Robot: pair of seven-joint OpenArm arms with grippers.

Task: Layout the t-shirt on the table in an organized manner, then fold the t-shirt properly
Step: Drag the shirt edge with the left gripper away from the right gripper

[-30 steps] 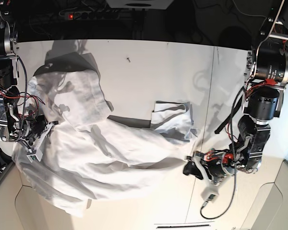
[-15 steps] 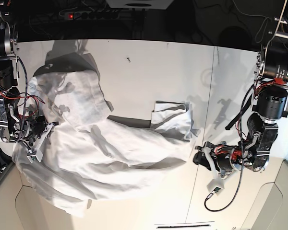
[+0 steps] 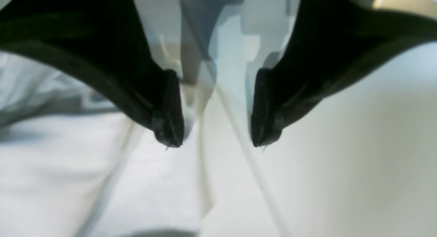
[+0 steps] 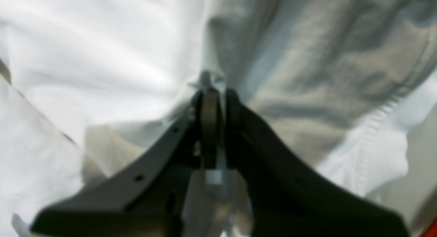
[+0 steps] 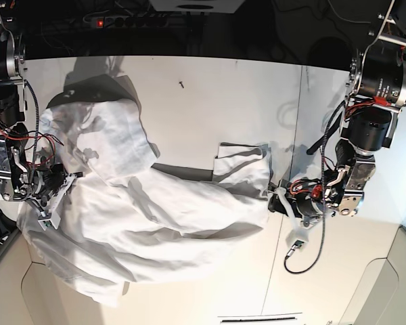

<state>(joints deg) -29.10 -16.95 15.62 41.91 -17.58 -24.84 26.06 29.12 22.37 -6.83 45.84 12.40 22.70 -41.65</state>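
Spreading stage, folding not yet begun. The wide matte white table (image 5: 210, 101), crossed by a thin dark seam, carries the large plain white short-sleeved t-shirt (image 5: 135, 210) of thin wrinkly cloth. The shirt lies rumpled across the table's left half, reaching to the near edge. One lobe is doubled over toward the far left corner. A squared flap, probably a sleeve, pokes out near the table's middle, close to the seam. Grey shadowed folds run through the body; no clean outline of hem, shoulders or collar can be read.

Right gripper (image 4: 213, 90): at the table's left edge, jaws pressed together on a pinch of the t-shirt fabric, a small tuft standing between the tips.

Left gripper (image 3: 215, 134): jaws part open, nothing between them. It sits low over bare table by the seam, just beside the shirt's right-hand edge, not gripping it. In the base view it shows beside the flap (image 5: 284, 202).

Judgement: the layout is only part done. The next move likely calls for the left gripper to close on that nearest edge. Both arms would then draw apart to pull the doubled cloth flat. Risk: thin cloth slipping, or catching two layers at once.
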